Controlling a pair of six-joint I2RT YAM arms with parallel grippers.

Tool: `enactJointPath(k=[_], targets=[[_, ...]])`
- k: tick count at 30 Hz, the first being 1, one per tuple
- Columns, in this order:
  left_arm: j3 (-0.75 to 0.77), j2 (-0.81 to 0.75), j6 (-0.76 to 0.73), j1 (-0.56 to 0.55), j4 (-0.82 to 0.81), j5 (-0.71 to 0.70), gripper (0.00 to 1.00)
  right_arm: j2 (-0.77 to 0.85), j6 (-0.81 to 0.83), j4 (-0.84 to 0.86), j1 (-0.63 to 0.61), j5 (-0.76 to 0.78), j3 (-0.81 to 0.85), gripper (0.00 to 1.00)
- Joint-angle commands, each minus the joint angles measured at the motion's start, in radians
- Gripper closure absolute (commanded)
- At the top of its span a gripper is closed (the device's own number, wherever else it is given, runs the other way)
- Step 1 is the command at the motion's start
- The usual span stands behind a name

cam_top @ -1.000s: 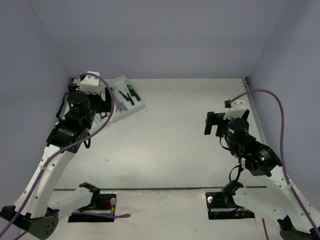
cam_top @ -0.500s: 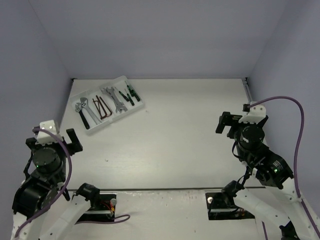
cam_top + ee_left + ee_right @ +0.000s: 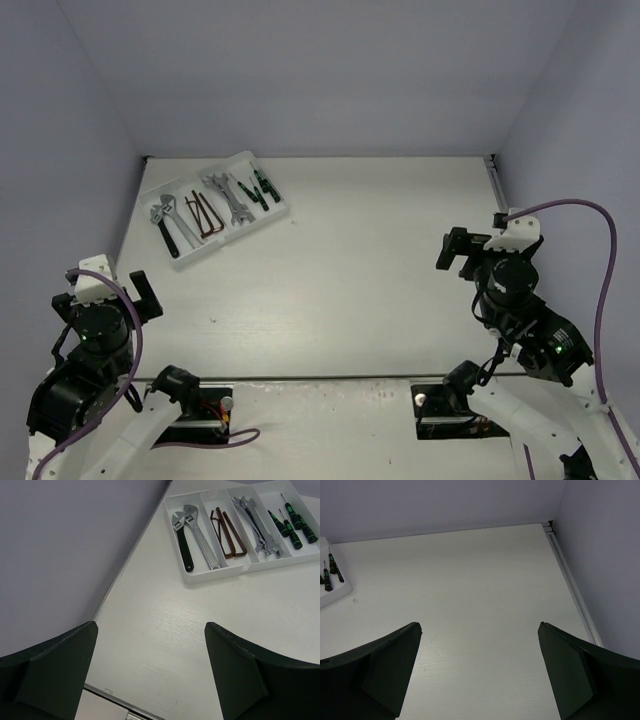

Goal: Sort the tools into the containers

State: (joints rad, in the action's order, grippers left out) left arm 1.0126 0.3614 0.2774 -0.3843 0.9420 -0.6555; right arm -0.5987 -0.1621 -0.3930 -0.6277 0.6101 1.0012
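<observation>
The white tray lies at the far left of the table. Its long compartments hold, from left to right, two adjustable wrenches, dark brown hex keys, silver open-end wrenches and black-and-green screwdrivers. In the left wrist view the tray shows the same: adjustable wrenches, hex keys, open-end wrenches, screwdrivers. My left gripper is open and empty, well short of the tray. My right gripper is open and empty over the right side.
Lilac walls close the table at the left, back and right. A metal rail runs along the right wall. The tray's right corner with screwdrivers shows at the left edge of the right wrist view.
My left arm has pulled back from over the tray to the near left, uncovering the tray. My right arm has drawn back a little toward the near right. The tools have not moved.
</observation>
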Motion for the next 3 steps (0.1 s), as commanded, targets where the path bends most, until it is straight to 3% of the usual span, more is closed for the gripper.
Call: enactJointPath(k=[1, 3], targets=[[0.005, 0.038, 0.039, 0.004, -0.020, -0.025, 0.14, 0.000, 0.037, 0.042, 0.004, -0.016, 0.025, 0.00], [0.001, 0.045, 0.050, 0.005, -0.020, -0.023, 0.14, 0.002, 0.065, 0.042, 0.004, 0.004, 0.032, 0.00]])
